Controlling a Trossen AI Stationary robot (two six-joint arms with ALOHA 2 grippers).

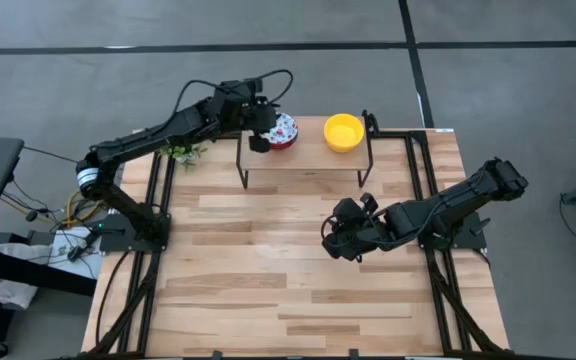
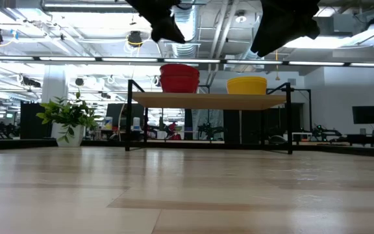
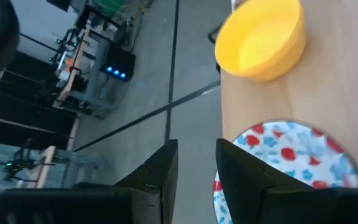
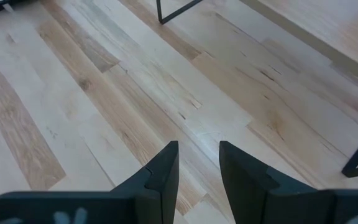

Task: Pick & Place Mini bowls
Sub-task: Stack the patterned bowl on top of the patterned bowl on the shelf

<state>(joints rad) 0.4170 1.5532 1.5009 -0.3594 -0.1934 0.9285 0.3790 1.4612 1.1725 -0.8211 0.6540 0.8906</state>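
Two mini bowls stand on a small raised wooden shelf (image 1: 308, 160) at the table's far edge. One is floral white inside (image 1: 285, 130) (image 3: 294, 158) and red outside (image 2: 179, 78). The other is plain yellow (image 1: 343, 131) (image 3: 263, 40) (image 2: 247, 84) and stands to its right. No other bowls show. My left gripper (image 1: 258, 142) (image 3: 196, 171) hovers open, with a narrow gap, above the floral bowl's left rim, clear of it in the low view (image 2: 171, 32). My right gripper (image 1: 328, 243) (image 4: 199, 165) waits open above the table's middle.
The shelf stands on thin black legs (image 1: 244, 183) (image 2: 130, 114) with open space beneath it. A small green potted plant (image 1: 183, 152) (image 2: 67, 117) stands left of the shelf, under my left arm. Bare wooden tabletop (image 1: 268, 270) stretches toward the near edge.
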